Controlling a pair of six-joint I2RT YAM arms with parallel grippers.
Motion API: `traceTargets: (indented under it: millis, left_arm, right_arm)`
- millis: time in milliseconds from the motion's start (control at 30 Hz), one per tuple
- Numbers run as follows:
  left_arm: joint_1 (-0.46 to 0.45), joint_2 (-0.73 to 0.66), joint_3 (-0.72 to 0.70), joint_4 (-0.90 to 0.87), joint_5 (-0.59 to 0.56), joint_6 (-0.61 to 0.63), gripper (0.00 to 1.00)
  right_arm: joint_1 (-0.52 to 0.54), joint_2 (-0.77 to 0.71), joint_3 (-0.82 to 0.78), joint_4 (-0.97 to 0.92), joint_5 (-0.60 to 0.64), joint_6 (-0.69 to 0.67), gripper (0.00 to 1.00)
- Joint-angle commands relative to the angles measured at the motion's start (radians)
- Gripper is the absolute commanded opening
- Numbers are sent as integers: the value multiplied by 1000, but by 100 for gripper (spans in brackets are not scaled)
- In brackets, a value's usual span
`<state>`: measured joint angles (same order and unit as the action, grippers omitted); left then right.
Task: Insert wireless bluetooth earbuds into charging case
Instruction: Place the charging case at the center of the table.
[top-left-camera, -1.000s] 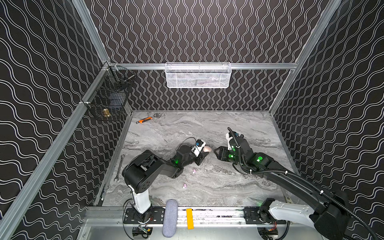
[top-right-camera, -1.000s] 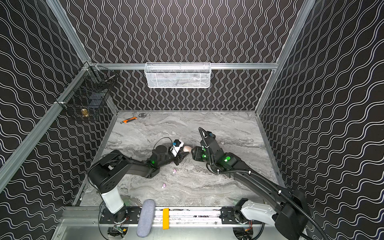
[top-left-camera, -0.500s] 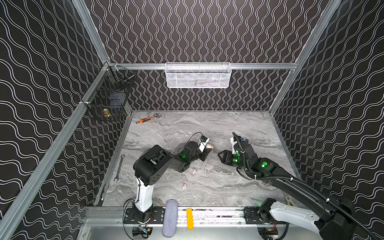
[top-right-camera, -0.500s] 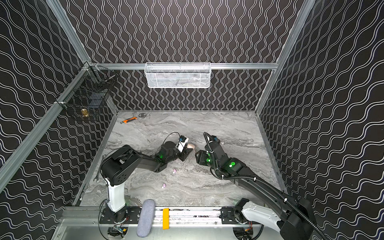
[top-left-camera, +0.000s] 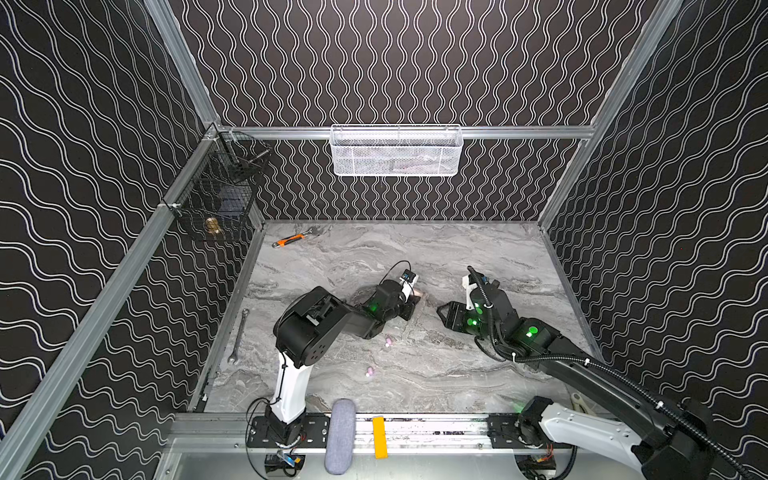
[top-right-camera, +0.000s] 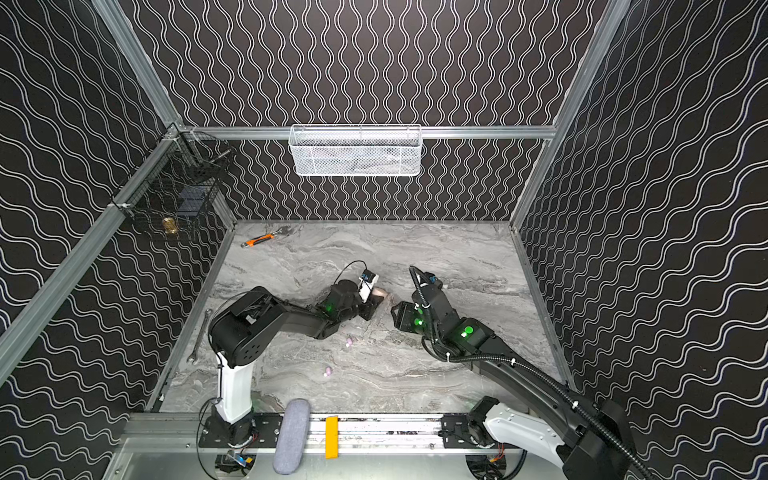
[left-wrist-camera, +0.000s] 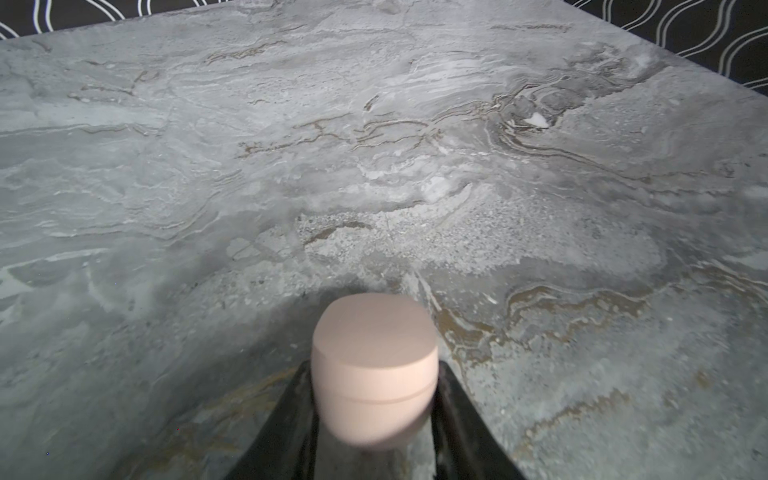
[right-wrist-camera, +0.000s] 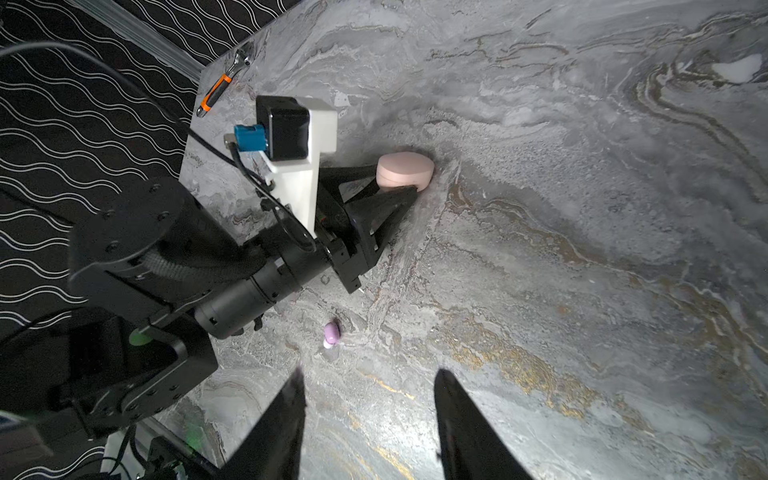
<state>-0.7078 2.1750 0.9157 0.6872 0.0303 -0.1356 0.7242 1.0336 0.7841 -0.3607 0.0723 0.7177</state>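
Observation:
A pale pink oval charging case (left-wrist-camera: 374, 365), lid closed, sits between the black fingers of my left gripper (left-wrist-camera: 374, 370), which is shut on it low over the marble table near its middle. In both top views the case (top-left-camera: 417, 293) (top-right-camera: 380, 293) peeks out past the left gripper (top-left-camera: 409, 305). My right gripper (right-wrist-camera: 370, 374) is open with nothing between its fingers, a short way right of the case (right-wrist-camera: 405, 170). Two lilac earbuds (top-left-camera: 388, 342) (top-left-camera: 369, 371) lie loose on the table nearer the front; the right wrist view shows one earbud (right-wrist-camera: 331, 332) beside the left arm.
An orange-handled wrench (top-left-camera: 291, 240) lies at the back left corner. A steel spanner (top-left-camera: 239, 336) lies along the left edge. A white mesh basket (top-left-camera: 395, 151) hangs on the back wall and a black wire basket (top-left-camera: 220, 195) on the left wall.
My left arm has swung right, carrying the case a little right and back. The right gripper has drawn back slightly to the right, staying open.

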Motion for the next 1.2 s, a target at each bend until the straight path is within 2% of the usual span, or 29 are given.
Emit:
traceTargets:
  millis: [0,500,767,1033,1167]
  left_arm:
    - [7,8,12,-19,-34,-19,38]
    - [54,20,84,-160,-57,-39,39]
    - [53,20,83,-203,-42,-55,47]
    - [53,17,77,-208,-34,-53,49]
    - [53,-1,71,-207,-30,-55,57]
  right_arm:
    - [0,-3,1,14,-2,6,52]
    - [0,-6,-2,20,-4,9,52]
    - [0,-33,-8,8,19,16,52]
    - [0,-40,-9,0,20,16,52]
    - [0,-34,-6,3,12,11,52]
